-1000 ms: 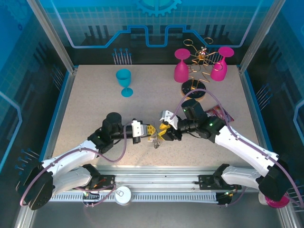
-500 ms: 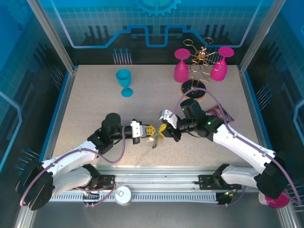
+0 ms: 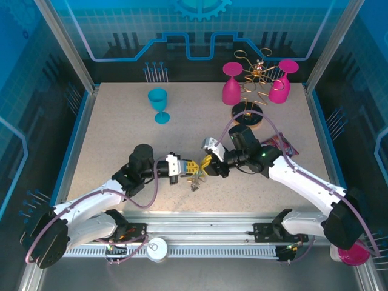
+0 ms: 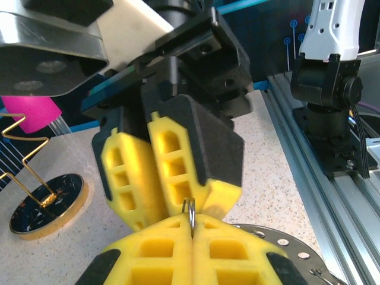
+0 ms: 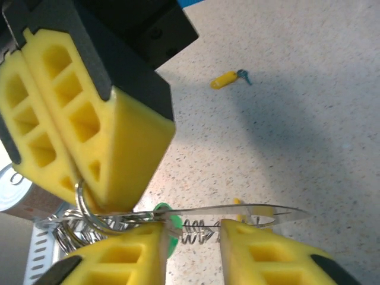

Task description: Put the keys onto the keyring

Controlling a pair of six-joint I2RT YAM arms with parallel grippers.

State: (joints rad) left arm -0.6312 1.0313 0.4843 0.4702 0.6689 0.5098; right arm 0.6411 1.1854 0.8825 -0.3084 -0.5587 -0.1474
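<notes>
A speckled beige table (image 3: 121, 133) inside blue panelled walls (image 3: 60, 36) carries a blue goblet (image 3: 159, 104) at eleven o'clock and a gold wire rack (image 3: 254, 76) with two pink goblets (image 3: 231, 85) at one o'clock. At centre the left gripper (image 3: 193, 169), its arm stretched low toward three o'clock, has its jaws pressed together on a small wire ring (image 4: 189, 212), with the keyring (image 4: 285, 240) hanging just below at six o'clock. The right gripper (image 3: 204, 167), reaching toward nine o'clock, sits close against it with jaws spread, a green key (image 5: 170, 226) just inside the gap, while a yellow key (image 5: 225, 79) lies apart on the table.
</notes>
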